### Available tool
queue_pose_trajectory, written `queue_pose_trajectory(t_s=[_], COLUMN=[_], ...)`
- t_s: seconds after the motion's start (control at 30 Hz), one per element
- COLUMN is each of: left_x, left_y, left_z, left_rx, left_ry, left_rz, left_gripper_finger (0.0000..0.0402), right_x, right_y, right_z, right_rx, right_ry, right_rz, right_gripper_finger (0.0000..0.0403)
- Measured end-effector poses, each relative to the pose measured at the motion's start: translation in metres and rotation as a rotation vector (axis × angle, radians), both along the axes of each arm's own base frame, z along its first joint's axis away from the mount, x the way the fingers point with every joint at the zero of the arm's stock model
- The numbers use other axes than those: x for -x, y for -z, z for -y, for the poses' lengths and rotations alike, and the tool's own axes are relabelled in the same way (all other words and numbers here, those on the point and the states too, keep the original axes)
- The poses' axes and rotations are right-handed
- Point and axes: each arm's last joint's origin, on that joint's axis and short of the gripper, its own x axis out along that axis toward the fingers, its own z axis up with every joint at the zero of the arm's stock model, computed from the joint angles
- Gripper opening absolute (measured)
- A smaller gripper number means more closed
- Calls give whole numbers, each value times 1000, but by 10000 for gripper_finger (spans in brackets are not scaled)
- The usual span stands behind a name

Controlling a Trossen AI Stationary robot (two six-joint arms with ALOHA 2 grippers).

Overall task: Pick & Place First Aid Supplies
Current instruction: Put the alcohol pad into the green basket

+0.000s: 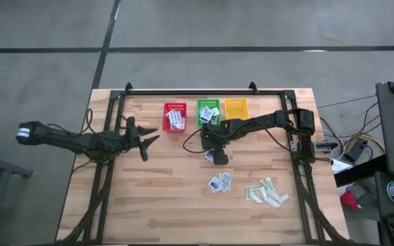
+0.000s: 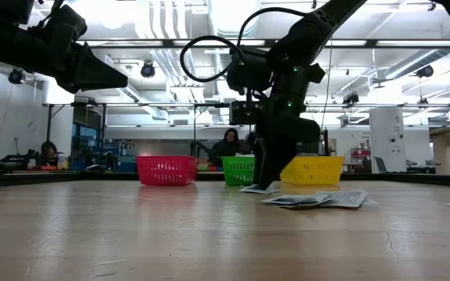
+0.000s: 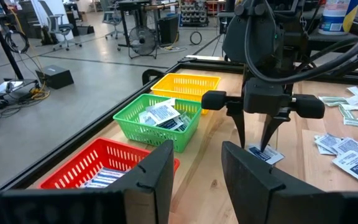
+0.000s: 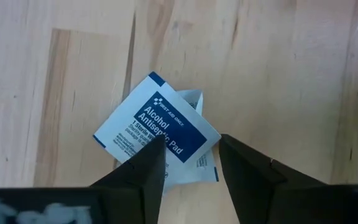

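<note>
The right tool [image 4: 188, 163], fingers apart, stands over 2 alcohol pad packets [image 4: 157, 127] lying flat on the bench [image 4: 278, 74]: thin, light, probably slippery; pinch one edge.

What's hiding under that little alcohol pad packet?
Under the alcohol pad packet another white packet peeks out, lying on the wooden table. Its print is mostly covered, so its kind is unclear.

We counted three baskets at table's [image 1: 149, 205] far edge: one red [image 1: 175, 117], one green [image 1: 208, 111], one yellow [image 1: 236, 108]; two arms.
</note>
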Motion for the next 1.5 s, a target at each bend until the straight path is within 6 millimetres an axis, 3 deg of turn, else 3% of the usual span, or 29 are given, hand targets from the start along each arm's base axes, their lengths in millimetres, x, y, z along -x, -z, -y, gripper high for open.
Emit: queue_pose_trajectory(t_s=[0.53, 0.93, 1.3, 1.5], left_x=[0, 0, 0, 0], left_y=[0, 0, 0, 0], left_z=[0, 0, 0, 0], left_rx=[0, 0, 1, 0], left_ry=[0, 1, 3, 3], left_rz=[0, 0, 0, -1], left_gripper_finger=[133, 133, 133, 133], right_x=[0, -1, 0, 4], right_y=[0, 0, -2, -19], right_z=[0, 0, 0, -1], right_rx=[1, -16, -28, -26], right_ry=[1, 44, 73, 73], right_rz=[4, 3, 2, 32], right_gripper_finger=[86, 12, 8, 8])
